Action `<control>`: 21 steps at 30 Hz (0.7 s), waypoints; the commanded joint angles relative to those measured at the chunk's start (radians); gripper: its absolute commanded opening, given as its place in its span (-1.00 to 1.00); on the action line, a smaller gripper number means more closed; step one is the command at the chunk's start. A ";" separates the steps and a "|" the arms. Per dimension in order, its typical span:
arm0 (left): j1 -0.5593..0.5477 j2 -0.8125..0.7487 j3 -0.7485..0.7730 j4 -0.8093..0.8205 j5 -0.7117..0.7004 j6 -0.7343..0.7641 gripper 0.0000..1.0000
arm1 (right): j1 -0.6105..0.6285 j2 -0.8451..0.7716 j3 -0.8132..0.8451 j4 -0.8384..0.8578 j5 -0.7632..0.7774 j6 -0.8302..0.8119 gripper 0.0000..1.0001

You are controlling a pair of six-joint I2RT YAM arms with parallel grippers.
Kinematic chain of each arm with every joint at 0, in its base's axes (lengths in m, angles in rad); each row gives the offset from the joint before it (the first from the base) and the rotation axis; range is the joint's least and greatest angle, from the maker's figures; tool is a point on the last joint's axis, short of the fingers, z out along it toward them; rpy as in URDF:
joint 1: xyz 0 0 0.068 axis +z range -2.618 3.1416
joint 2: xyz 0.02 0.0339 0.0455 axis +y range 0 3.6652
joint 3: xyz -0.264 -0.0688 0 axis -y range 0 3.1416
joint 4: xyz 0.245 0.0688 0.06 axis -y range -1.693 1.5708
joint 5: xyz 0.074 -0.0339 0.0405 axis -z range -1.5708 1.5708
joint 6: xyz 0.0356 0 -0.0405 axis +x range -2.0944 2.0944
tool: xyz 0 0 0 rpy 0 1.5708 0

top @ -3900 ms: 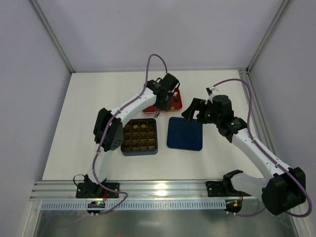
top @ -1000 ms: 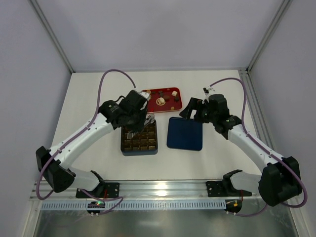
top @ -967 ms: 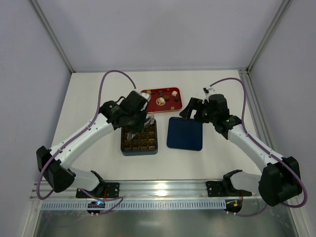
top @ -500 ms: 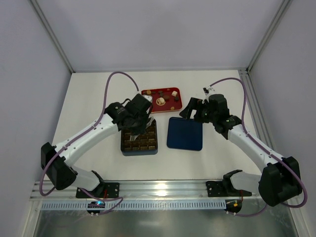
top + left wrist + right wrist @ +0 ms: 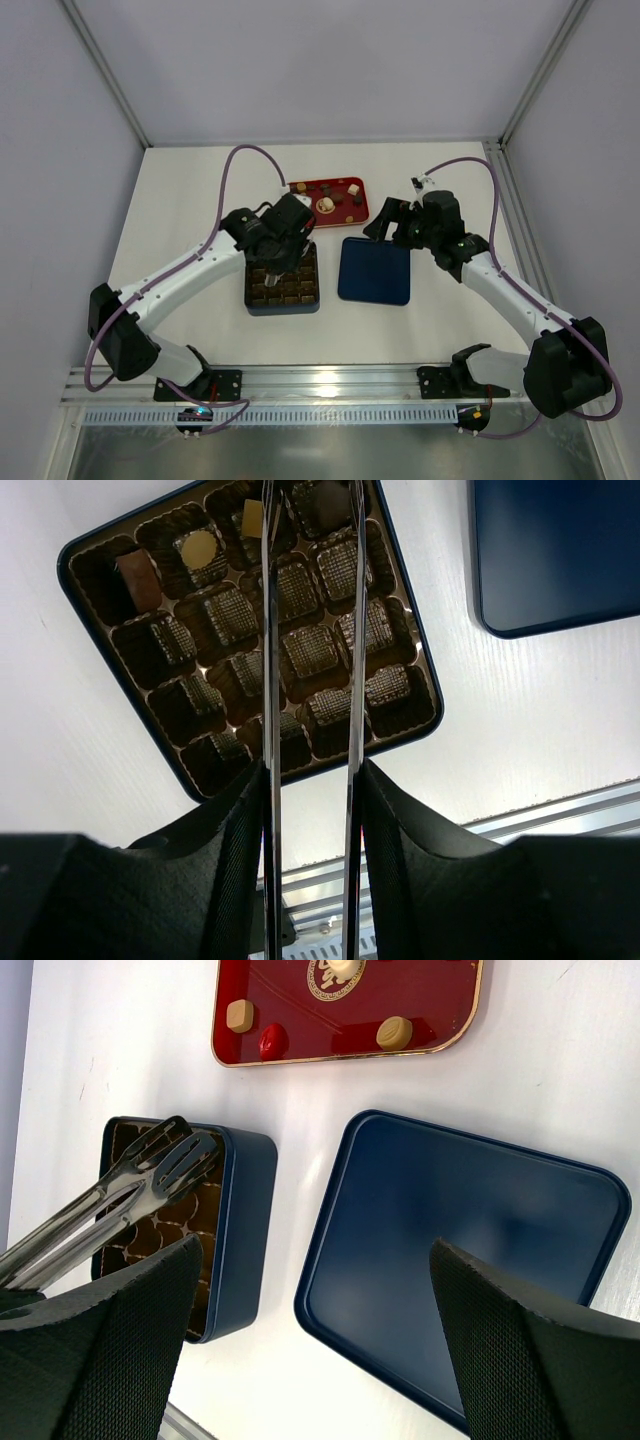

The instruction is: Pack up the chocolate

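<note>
Left tool (image 5: 310, 775) was clamped on the tongs (image 5: 268, 680), their blades slightly apart over the box (image 5: 312, 650). The tips ran out of my wrist view, so I could not tell if they touched anything. Several pieces of chocolate (image 5: 137, 577) sat in the box's far row, with more on the red tray (image 5: 300, 1000) on the worktop (image 5: 120, 1040). Right tool (image 5: 315, 1260) hung wide open above the navy lid (image 5: 470, 1220), gripping nothing.

The tongs (image 5: 140, 1182) are polished metal, the red tray (image 5: 300, 1010) glossy. The navy lid (image 5: 470, 1230) looks smooth, matt, perhaps card; the chocolate (image 5: 140, 580) dull.
</note>
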 commanded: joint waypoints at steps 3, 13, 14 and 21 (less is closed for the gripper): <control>-0.007 -0.014 0.026 -0.007 -0.041 -0.003 -0.18 | 0.002 -0.005 0.002 0.048 -0.006 0.010 0.89; -0.010 -0.017 0.177 -0.029 -0.015 0.014 -0.13 | 0.002 -0.003 0.004 0.046 -0.007 0.005 0.89; -0.010 -0.003 0.213 -0.029 -0.035 0.015 -0.13 | 0.001 -0.003 0.005 0.043 -0.008 0.004 0.89; 0.026 0.202 0.396 0.025 -0.078 0.063 -0.12 | 0.002 -0.008 0.013 0.028 -0.006 -0.004 0.89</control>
